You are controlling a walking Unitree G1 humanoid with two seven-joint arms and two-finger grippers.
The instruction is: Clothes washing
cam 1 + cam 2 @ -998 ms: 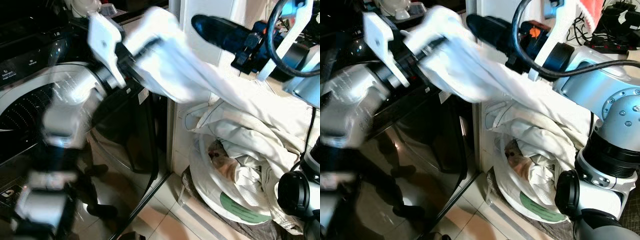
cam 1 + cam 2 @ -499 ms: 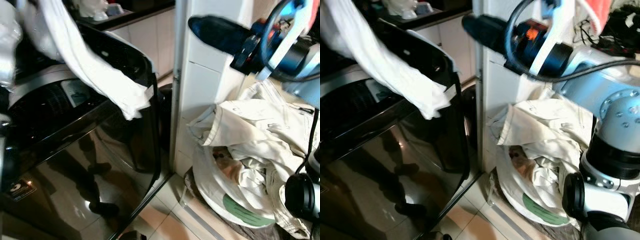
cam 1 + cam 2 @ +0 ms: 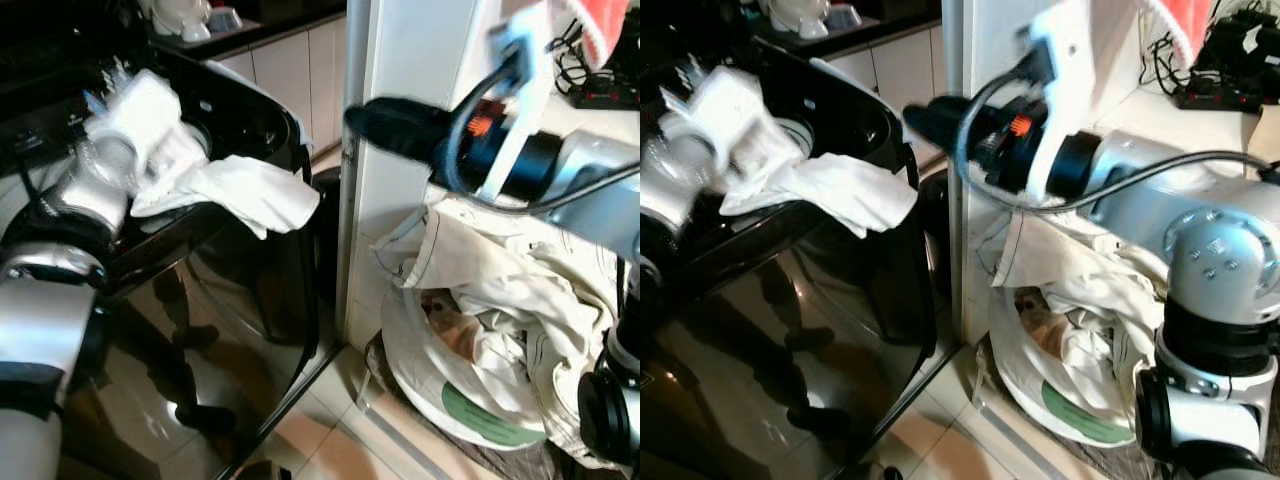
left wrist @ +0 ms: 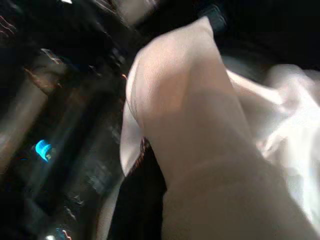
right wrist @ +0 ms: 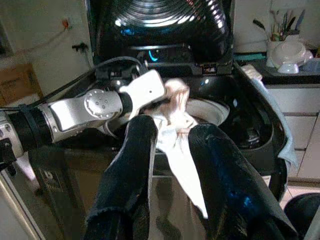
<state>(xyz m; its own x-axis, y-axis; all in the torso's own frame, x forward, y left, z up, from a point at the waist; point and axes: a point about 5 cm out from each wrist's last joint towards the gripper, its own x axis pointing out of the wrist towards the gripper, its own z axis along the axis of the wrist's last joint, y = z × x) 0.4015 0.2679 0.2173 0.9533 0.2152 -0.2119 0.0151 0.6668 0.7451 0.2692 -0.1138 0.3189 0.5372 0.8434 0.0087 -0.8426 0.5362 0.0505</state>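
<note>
White cloth (image 3: 225,190) is bunched at the left pincer (image 3: 135,125) over the washer (image 3: 840,290) opening, one end draped across its front rim; whether the fingers grip it I cannot tell. Push that end inside before releasing. Right pincer (image 5: 170,165) hovers open, empty, above the laundry bag (image 3: 470,370).

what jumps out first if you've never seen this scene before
A crumpled white cloth draped over the front rim of the glossy black top-loading washing machine, with the left end effector at its inner end over the drum. To the right, the right end effector hangs in mid-air above a round white basket heaped with cream laundry.
</note>
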